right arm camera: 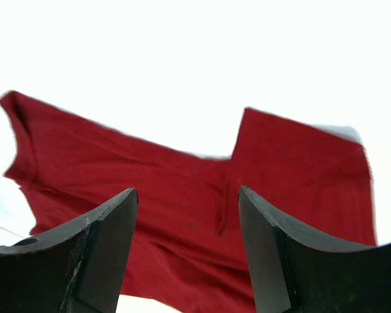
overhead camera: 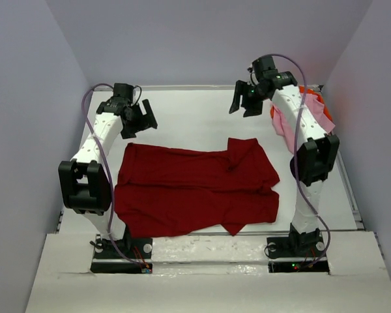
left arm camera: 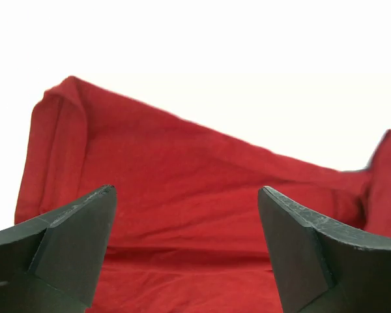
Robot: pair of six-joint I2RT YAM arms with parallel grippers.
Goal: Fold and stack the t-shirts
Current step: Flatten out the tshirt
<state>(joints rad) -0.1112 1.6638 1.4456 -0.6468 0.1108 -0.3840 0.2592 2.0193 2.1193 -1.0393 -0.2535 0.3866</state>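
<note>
The left jaws are spread wide and nothing is held between them. The dark red shirt point(overhead camera: 195, 189) is laid out on the white bench point(overhead camera: 189, 111), below and ahead of these jaws. The right jaws are parted too, and nothing is gripped. The same shirt point(right arm camera: 182, 195) is seen beneath them, with one sleeve turned over. A pink shirt point(overhead camera: 320, 112) and an orange shirt point(overhead camera: 311, 92) are heaped just right of the right jaws, partly covered by the right arm point(overhead camera: 300, 120).
</note>
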